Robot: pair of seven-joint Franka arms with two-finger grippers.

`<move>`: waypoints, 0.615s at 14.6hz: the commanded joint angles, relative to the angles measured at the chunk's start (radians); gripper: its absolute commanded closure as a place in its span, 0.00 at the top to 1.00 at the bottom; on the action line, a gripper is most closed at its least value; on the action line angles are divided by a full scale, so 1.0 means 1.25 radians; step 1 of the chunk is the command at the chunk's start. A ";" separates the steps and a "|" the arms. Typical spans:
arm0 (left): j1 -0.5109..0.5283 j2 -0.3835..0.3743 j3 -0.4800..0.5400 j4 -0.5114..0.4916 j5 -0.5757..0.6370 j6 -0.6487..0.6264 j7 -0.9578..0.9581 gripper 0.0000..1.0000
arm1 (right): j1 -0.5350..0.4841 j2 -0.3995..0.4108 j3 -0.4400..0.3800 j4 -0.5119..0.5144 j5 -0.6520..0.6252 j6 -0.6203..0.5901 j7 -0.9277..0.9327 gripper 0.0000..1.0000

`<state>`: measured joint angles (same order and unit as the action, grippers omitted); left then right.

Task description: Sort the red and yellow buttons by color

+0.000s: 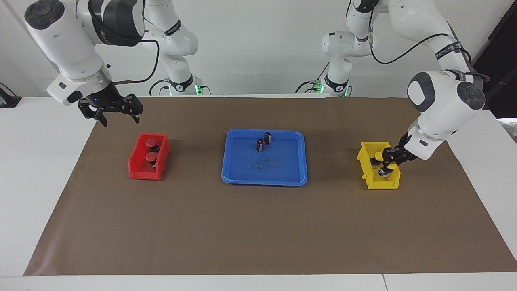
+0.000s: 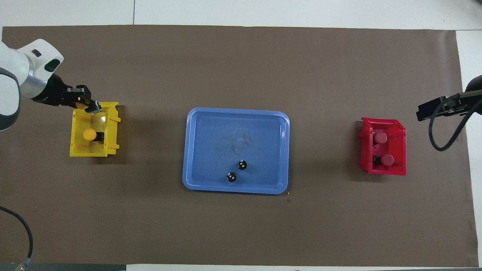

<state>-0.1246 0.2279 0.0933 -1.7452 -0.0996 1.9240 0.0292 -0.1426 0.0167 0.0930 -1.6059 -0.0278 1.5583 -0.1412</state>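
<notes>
Sorting stood at its last step: the left gripper (image 1: 388, 163), closed on a yellow button (image 1: 383, 170), hung over the yellow bin (image 1: 379, 184) at the left arm's end of the counter (image 1: 24, 161), at the part of the bin farther from the robots, with the button low over the opening and, as far as could be judged, not yet resting inside. A second yellow button (image 2: 90, 134) already lay in that bin, nearer the robots. Both red buttons (image 1: 152, 149) sat in the red bin (image 1: 141, 171) at the right arm's end, one nearer the robots than the other. The right gripper (image 1: 111, 108) was raised with its fingers spread and nothing between them, high over the red bin, and seemed only to be waiting. Only two dark capless cylinders (image 1: 263, 141) stood in the blue tray (image 1: 242, 178) at the middle, close together at the edge nearer the robots. By my reading, the next move called for the left gripper to sink a little, open and let the button drop clear of the bin wall and of the button already there, then lift straight up. Small lettering showed on dark bands on the arms, but it could not be read; no other label or writing was visible.
</notes>
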 commanded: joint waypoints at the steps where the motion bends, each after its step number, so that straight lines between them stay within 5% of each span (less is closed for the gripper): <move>1: 0.013 -0.033 -0.005 -0.062 -0.012 0.046 0.042 0.02 | -0.036 0.009 0.000 0.026 0.004 -0.032 0.006 1.00; 3: 0.013 -0.035 -0.005 -0.098 -0.011 0.090 0.047 0.02 | -0.020 -0.006 -0.010 0.022 -0.001 -0.034 0.010 1.00; 5: 0.014 -0.028 -0.005 -0.118 -0.011 0.122 0.071 0.02 | 0.073 -0.001 -0.130 0.026 0.001 -0.029 0.010 1.00; 9: 0.020 -0.007 -0.002 -0.135 -0.011 0.158 0.092 0.02 | 0.124 0.003 -0.199 0.032 0.001 -0.035 0.009 1.00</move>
<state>-0.1122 0.2258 0.0938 -1.8783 -0.0996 2.0744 0.1090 -0.0181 0.0164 -0.1171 -1.5818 -0.0278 1.5329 -0.1408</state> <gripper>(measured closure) 0.590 0.000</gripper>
